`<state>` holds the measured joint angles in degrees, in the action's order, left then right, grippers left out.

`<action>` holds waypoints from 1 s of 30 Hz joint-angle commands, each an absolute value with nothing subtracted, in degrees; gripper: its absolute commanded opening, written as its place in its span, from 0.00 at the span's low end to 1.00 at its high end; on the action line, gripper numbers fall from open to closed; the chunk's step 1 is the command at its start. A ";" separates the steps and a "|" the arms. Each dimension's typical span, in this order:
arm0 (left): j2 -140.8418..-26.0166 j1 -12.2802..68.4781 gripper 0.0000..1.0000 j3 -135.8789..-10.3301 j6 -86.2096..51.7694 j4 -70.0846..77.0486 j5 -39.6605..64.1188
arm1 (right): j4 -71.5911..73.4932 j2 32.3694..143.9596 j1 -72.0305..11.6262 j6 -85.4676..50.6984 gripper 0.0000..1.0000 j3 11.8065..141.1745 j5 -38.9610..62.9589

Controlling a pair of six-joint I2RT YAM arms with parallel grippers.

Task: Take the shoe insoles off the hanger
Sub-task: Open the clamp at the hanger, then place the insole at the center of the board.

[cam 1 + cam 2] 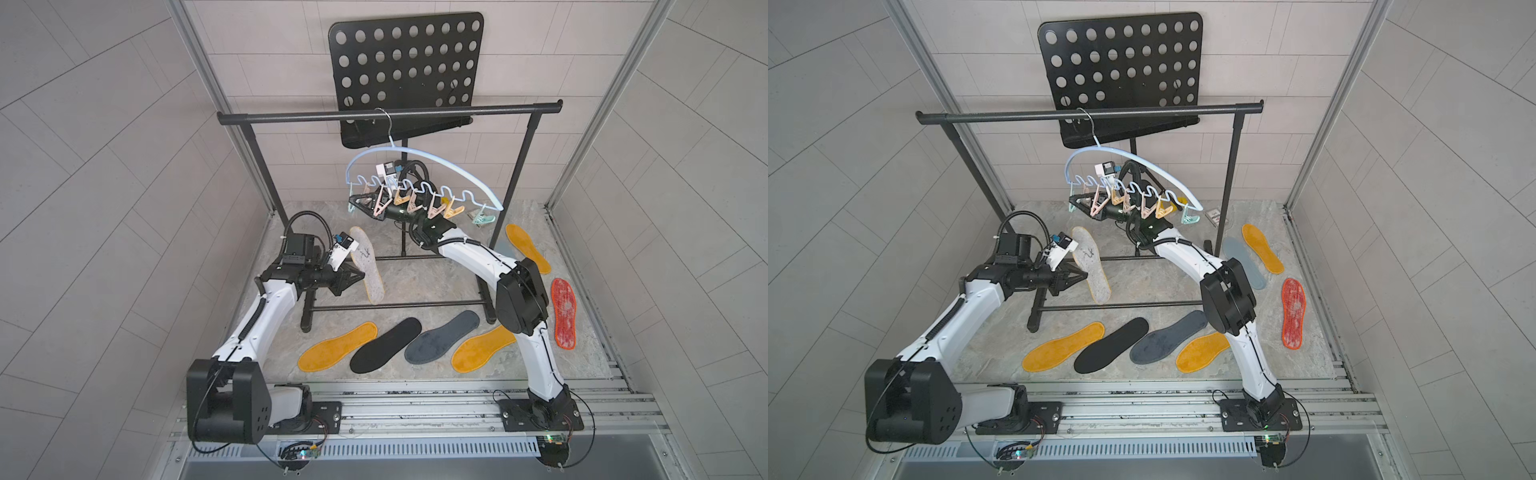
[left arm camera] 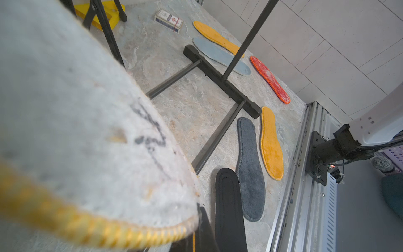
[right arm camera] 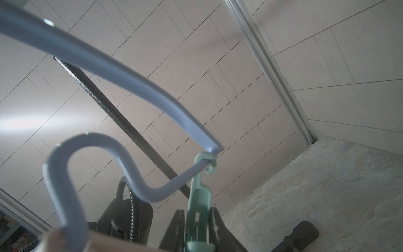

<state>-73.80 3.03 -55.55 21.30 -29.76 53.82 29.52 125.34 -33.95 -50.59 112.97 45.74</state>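
Observation:
The pale blue hanger (image 1: 440, 161) (image 1: 1144, 163) hangs by its wire hook from the rack bar, with pink and peach clips along its wavy rail. My right gripper (image 1: 353, 204) (image 3: 197, 222) reaches in at the hanger's left end, shut on a mint clip (image 3: 199, 196). My left gripper (image 1: 360, 277) (image 1: 1084, 275) is shut on the edge of a whitish insole (image 1: 368, 266) (image 2: 76, 131) with yellow stitching, held up over the table. Other shoe insoles lie flat: yellow (image 1: 336, 347), black (image 1: 384, 345), dark grey (image 1: 442, 336), red (image 1: 564, 313), pale grey-blue (image 1: 1244, 262).
The black garment rack (image 1: 390, 113) spans the table, its base rails (image 1: 395, 306) on the surface. A black perforated music stand (image 1: 407, 70) rises behind it. A small card box (image 2: 169, 20) lies at the back. More yellow insoles (image 1: 482, 349) (image 1: 528, 248) lie on the right.

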 commanded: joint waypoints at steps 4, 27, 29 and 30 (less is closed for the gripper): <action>-72.09 3.72 0.00 -54.87 19.53 -29.99 53.70 | 28.97 124.44 -33.49 -51.06 0.00 113.83 44.66; -58.89 9.93 0.00 -47.94 2.15 -33.81 30.26 | 13.22 118.49 -30.69 -40.13 0.57 97.99 42.93; -58.50 10.81 0.00 -48.95 -0.76 -36.94 24.52 | 10.23 117.51 -30.50 -38.72 0.57 95.88 42.42; -58.59 10.89 0.00 -49.68 -4.46 -38.62 21.30 | 8.75 116.99 -30.51 -37.72 0.57 94.83 42.28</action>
<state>-59.40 10.11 -47.77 1.63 -32.69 30.98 21.19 116.05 -30.83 -41.71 99.26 43.75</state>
